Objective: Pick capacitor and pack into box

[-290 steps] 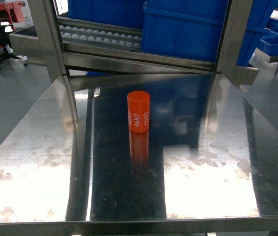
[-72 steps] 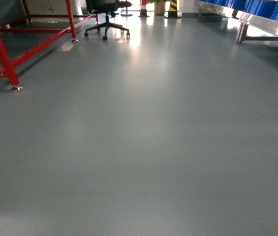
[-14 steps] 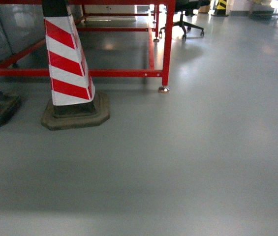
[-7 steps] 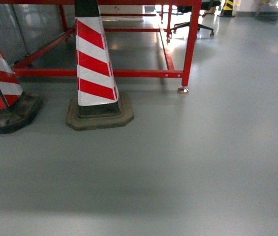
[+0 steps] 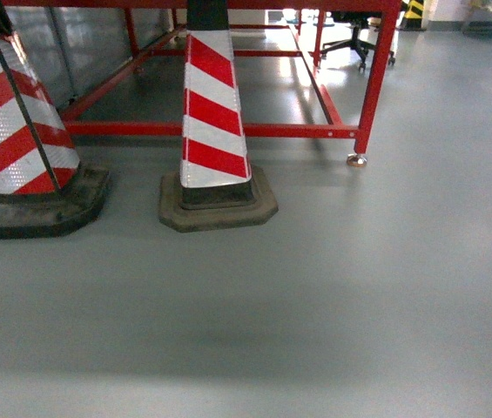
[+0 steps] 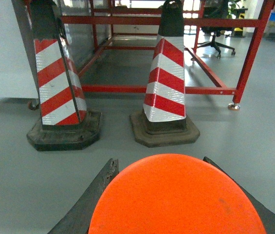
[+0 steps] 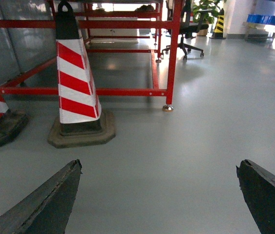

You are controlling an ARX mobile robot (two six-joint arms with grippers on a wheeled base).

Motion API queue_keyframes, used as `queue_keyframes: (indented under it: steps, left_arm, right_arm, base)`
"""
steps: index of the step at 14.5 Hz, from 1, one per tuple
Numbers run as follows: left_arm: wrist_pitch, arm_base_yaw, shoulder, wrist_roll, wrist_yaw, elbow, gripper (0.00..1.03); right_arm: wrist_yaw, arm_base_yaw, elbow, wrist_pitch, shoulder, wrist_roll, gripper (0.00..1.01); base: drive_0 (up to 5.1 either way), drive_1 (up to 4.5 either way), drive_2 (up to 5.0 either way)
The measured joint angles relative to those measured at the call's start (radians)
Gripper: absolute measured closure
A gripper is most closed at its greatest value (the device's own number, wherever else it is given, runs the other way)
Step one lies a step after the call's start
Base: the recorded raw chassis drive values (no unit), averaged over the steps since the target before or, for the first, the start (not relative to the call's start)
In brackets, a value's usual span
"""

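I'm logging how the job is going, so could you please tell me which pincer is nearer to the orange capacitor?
Left. The left pincer is closed on the orange capacitor, its dark fingers touching both sides. The right pincer is open and empty, with only grey floor between its fingers.

Two red-and-white striped traffic cones on dark octagonal rubber bases (image 5: 215,131) (image 5: 19,131) standing upright on smooth grey floor (image 5: 333,296), side by side just before red metal tube frame (image 5: 372,78). Black wheeled office chair (image 7: 188,34) well behind frame.
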Motion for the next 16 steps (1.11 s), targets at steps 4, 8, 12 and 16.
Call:
queue_keyframes:
  steps: [4,8,12,16]
  left_arm:
    - [-0.002,0.000,0.000,0.000,-0.006,0.000,0.60]
    - [0.000,0.000,0.000,0.000,0.000,0.000,0.60]
    - [0.000,0.000,0.000,0.000,0.000,0.000,0.60]
    - [0.001,0.000,0.000,0.000,0.000,0.000,0.60]
  right_arm:
    - [-0.003,0.000,0.000,0.002,0.000,0.000,0.03]
    - [-0.003,0.000,0.000,-0.001,0.000,0.000,0.03]
    - [-0.003,0.000,0.000,0.000,0.000,0.000,0.03]
    - [-0.003,0.000,0.000,0.000,0.000,0.000,0.03]
  base:
    - [-1.2,0.63,0.6]
    - [0.0,0.00,0.0]
    - [0.0,0.00,0.0]
    - [0.0,4.20,-4.2]
